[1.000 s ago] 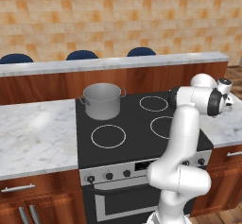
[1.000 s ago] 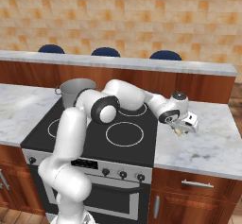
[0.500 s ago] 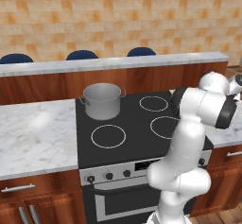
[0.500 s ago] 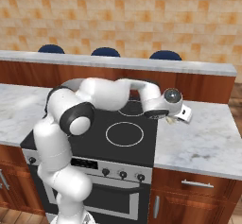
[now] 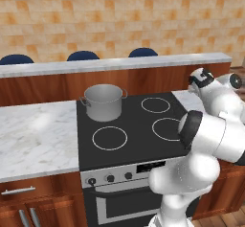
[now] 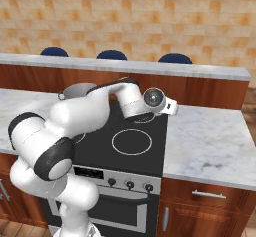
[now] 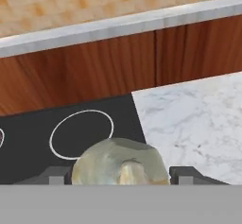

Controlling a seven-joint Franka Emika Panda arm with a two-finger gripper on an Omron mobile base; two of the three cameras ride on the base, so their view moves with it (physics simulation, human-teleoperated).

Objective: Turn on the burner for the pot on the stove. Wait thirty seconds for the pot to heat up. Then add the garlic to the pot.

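The garlic (image 7: pixel 120 164), a pale roundish bulb, sits between my two dark fingertips (image 7: pixel 59 173) in the hand view, and my gripper (image 7: pixel 120 175) is shut on it. In the right base view the gripper (image 6: pixel 171 107) hangs above the stove's (image 6: pixel 100 153) right rear corner, at the edge of the marble counter. The grey pot (image 5: pixel 103 101) stands on the stove's (image 5: pixel 134 147) rear left ring, well to the left of my hand, and it hides the burner beneath it. The arm partly hides the pot (image 6: pixel 80 88) in the right base view.
Three bare white rings (image 5: pixel 109 137) show on the black glass. Small black knobs (image 5: pixel 110 177) line the silver front strip. Marble counters lie to the left (image 5: pixel 33 135) and right (image 6: pixel 210 141). A raised wooden ledge (image 5: pixel 119 65) with blue chairs behind it runs along the back.
My hand has lifted slightly from above the right counter and swung left toward the stove's edge, still holding the garlic. The pot has not moved.
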